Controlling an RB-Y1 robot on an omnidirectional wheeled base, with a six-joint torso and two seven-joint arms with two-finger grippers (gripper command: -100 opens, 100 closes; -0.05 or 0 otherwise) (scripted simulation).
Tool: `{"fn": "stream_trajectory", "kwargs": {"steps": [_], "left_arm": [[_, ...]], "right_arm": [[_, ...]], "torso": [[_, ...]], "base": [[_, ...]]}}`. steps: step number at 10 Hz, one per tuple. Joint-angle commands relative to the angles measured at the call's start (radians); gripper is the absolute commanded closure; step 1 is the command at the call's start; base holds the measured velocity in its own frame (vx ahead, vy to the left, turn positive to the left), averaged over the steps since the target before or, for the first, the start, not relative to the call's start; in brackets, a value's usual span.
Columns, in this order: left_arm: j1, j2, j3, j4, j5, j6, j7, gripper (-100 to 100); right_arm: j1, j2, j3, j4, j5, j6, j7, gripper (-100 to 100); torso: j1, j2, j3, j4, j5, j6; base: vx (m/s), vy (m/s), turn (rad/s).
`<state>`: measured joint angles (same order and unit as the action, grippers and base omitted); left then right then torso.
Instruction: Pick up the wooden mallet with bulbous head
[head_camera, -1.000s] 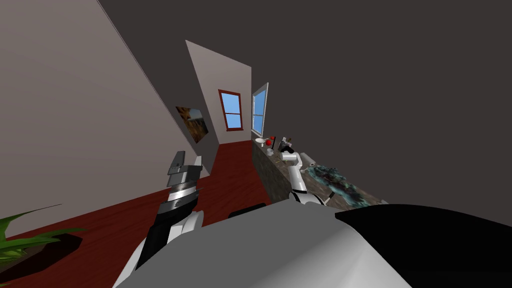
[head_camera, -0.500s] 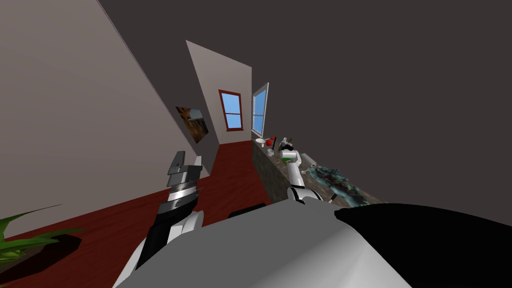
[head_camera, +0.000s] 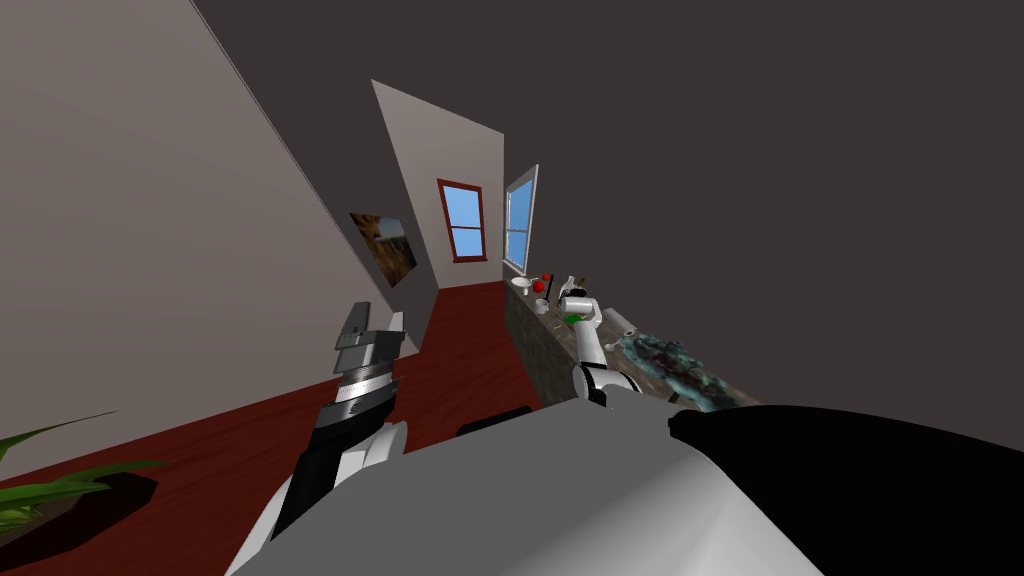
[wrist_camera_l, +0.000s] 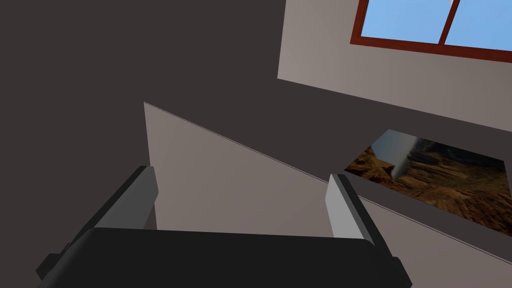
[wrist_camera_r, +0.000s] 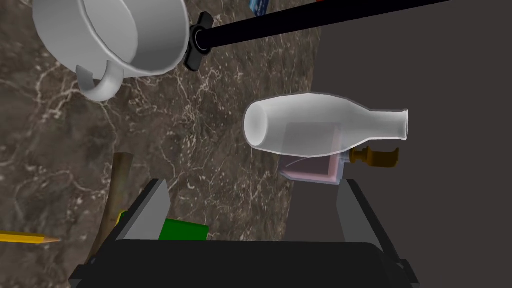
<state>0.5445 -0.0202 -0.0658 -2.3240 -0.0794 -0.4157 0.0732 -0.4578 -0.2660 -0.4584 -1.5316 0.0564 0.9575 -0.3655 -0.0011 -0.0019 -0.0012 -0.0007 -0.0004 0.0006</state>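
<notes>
A brown wooden shaft (wrist_camera_r: 114, 197) lies on the dark marble counter (wrist_camera_r: 210, 150), just outside one finger of my right gripper (wrist_camera_r: 255, 200). Its lower end is hidden behind the gripper's body, so I cannot tell whether it has a bulbous head. The right gripper is open over the counter with nothing between its fingers. In the head view the right arm reaches out along the counter, with the right gripper (head_camera: 570, 287) among small objects. My left gripper (head_camera: 375, 325) is raised over the red floor, and the left gripper (wrist_camera_l: 242, 190) is open and empty.
Near the right gripper are a green block (wrist_camera_r: 184, 231), a yellow pencil (wrist_camera_r: 30, 238), a white cup with a handle (wrist_camera_r: 115, 40), a black rod (wrist_camera_r: 310, 20), a clear bottle standing upright and a pink flask (wrist_camera_r: 310, 170). A dark empty background shows beyond the counter.
My right arm has reached farther along the counter, away from me. The left arm has not moved.
</notes>
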Motion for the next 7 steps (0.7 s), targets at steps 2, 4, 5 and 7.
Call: {"fn": "stream_trajectory", "kwargs": {"steps": [2,4,5,7], "left_arm": [[0.0,0.0,0.0,0.0,0.0,0.0,0.0,0],[0.0,0.0,0.0,0.0,0.0,0.0,0.0,0],[0.0,0.0,0.0,0.0,0.0,0.0,0.0,0],[0.0,0.0,0.0,0.0,0.0,0.0,0.0,0]], "right_arm": [[-0.04,-0.002,-0.025,0.055,0.013,0.083,-0.035,-100],[-0.069,-0.008,-0.048,0.102,0.019,0.134,-0.063,-100],[-0.069,-0.008,-0.048,0.103,0.019,0.155,-0.063,-100],[-0.097,-0.014,-0.07,0.151,0.024,0.217,-0.092,-100]], "torso": [[-0.001,-0.001,0.0,0.0,0.0,0.0],[0.0,0.0,0.0,0.0,0.0,0.0],[0.0,0.0,0.0,0.0,0.0,0.0],[-0.001,-0.001,-0.001,0.0,0.0,0.0]], "base": [[0.038,-0.023,0.005],[0.024,-0.013,0.002],[0.036,-0.021,0.005],[0.047,-0.027,0.003]]}}
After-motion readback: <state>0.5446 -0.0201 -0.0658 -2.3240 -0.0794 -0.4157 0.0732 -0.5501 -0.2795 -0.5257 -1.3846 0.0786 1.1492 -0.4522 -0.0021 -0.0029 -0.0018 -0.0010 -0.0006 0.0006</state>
